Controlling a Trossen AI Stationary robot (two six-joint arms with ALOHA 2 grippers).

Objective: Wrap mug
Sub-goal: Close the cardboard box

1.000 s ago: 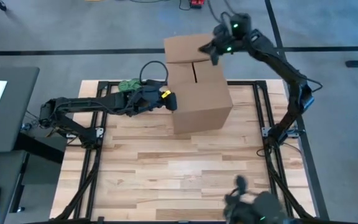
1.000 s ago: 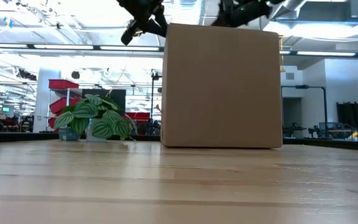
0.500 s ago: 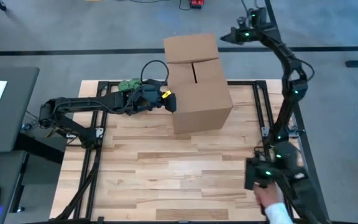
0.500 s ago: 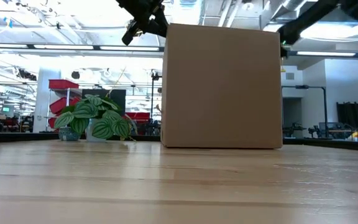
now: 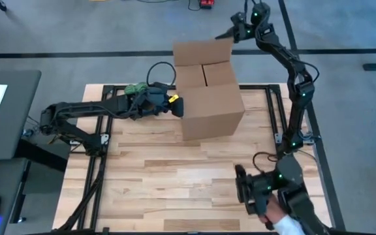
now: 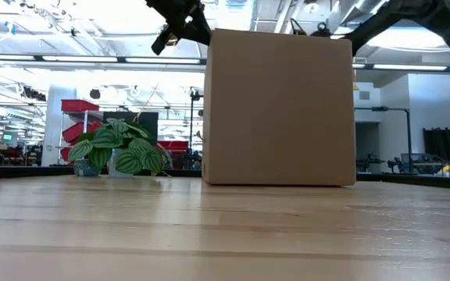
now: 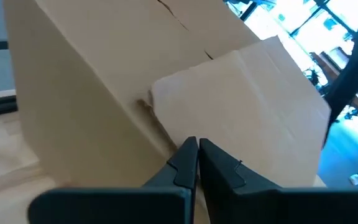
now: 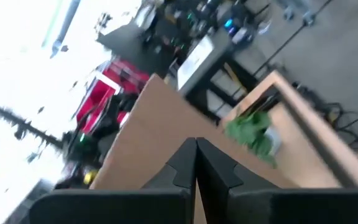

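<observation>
A brown cardboard box (image 5: 207, 98) stands on the table's far middle; its far flap (image 5: 198, 51) is open and leans back. The mug is hidden or out of view. My left gripper (image 5: 179, 106) is shut at the box's left side, near the top edge (image 7: 197, 144). My right gripper (image 5: 235, 32) is shut beside the far flap's right corner, beyond the table's far edge. In the right wrist view, cardboard (image 8: 160, 137) fills the space just ahead of the right gripper (image 8: 196, 144). My left gripper's shut fingertips (image 7: 188, 152) meet the box where its left flap (image 7: 241, 106) folds from the side wall. They come slanting down from the table's left. My right gripper stands at the far flap's right corner (image 5: 227, 40); whether it touches the flap, I cannot tell.
A small green plant (image 5: 134, 88) stands at the far left, behind the left arm; it also shows in the low view (image 6: 119, 152). A dark device with a person's hand (image 5: 281, 219) is at the near right. The near half of the table (image 5: 175, 183) is bare wood.
My right gripper has left the far flap, swung out toward the far right, then come back to the flap's right corner. The box and my left gripper have stayed put. The dark device at the near right has shifted.
</observation>
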